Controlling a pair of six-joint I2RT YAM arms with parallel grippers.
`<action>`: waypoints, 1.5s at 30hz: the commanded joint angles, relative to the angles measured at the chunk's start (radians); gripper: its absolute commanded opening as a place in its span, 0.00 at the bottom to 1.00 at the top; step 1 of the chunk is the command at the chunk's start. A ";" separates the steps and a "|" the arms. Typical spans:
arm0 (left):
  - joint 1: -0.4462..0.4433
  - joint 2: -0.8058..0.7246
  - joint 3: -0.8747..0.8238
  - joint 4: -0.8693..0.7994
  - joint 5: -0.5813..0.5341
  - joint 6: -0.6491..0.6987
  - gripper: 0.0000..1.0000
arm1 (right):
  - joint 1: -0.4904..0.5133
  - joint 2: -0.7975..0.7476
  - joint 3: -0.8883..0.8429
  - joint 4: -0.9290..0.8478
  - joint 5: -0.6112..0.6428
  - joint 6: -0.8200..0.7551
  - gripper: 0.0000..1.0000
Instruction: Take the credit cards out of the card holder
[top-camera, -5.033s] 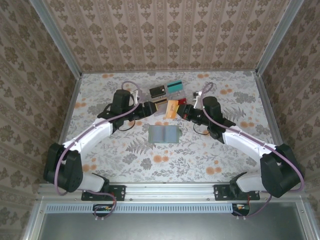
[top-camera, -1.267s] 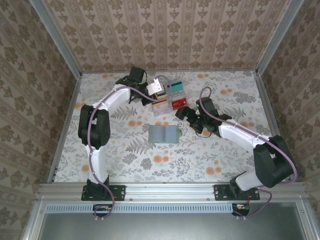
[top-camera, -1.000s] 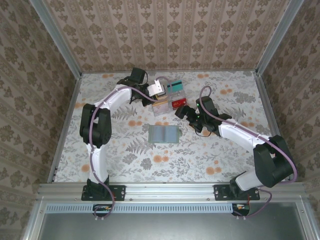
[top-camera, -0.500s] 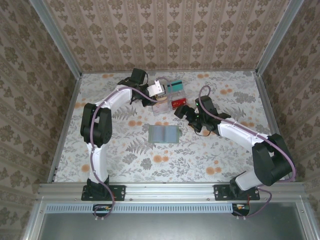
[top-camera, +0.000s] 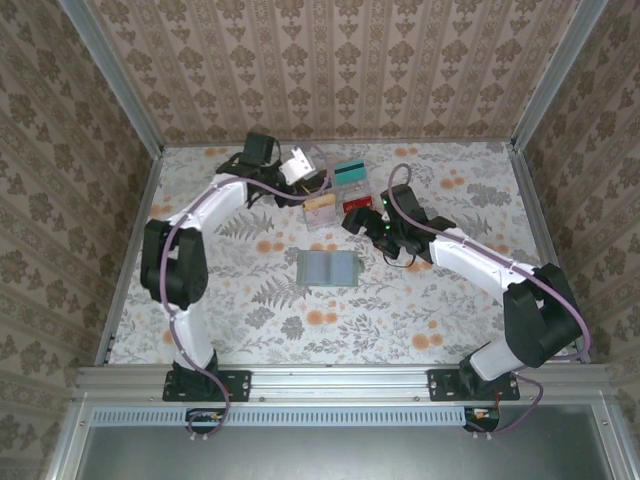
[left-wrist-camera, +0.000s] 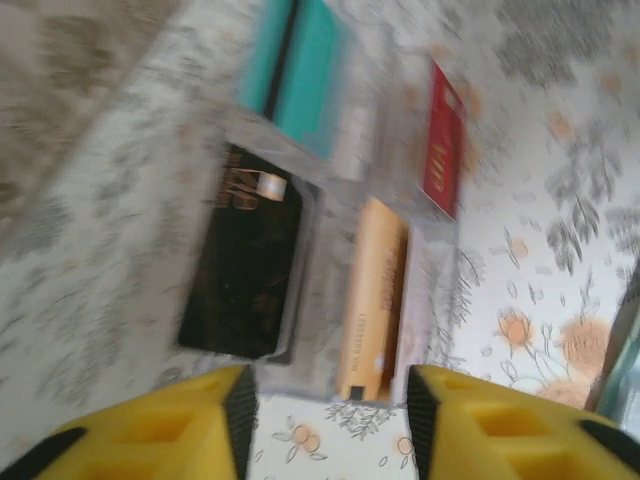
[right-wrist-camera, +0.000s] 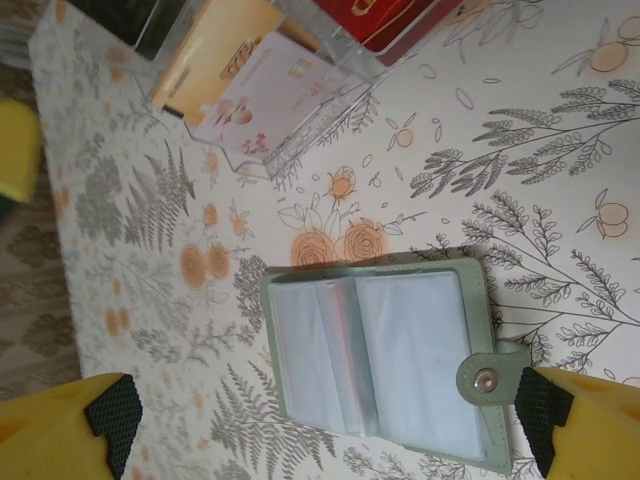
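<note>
The left gripper (left-wrist-camera: 328, 425) hangs released, its yellow fingers (left-wrist-camera: 150, 440) apart with nothing between them, just short of a cluster of clear boxes (left-wrist-camera: 325, 215). Straight ahead of its left finger the dark brown-black card (left-wrist-camera: 245, 265) lies flat in one box. Ahead of its right finger the orange-yellow card (left-wrist-camera: 370, 300) leans in the next box. Farther ahead sit the teal card (left-wrist-camera: 300, 70) and, to the right of it, the red card (left-wrist-camera: 443, 140). The card holder (right-wrist-camera: 390, 350) lies spread open on the floral tabletop (right-wrist-camera: 520, 180), pale pockets up and snap tab (right-wrist-camera: 485, 378) on its right side, apart from the boxes. It lies in front of the right gripper (right-wrist-camera: 325, 415), whose fingers stand wide on either side of it, grasping nothing.
</note>
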 joint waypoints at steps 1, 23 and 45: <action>0.031 -0.121 -0.072 0.122 -0.077 -0.230 0.57 | 0.064 0.044 0.083 -0.141 0.101 -0.071 0.96; 0.192 -0.484 -0.597 0.192 -0.288 -0.962 1.00 | 0.287 0.477 0.402 -0.449 0.261 -0.148 0.70; 0.183 -0.350 -0.571 0.142 0.099 -1.130 0.78 | 0.279 0.523 0.298 -0.422 0.291 -0.112 0.58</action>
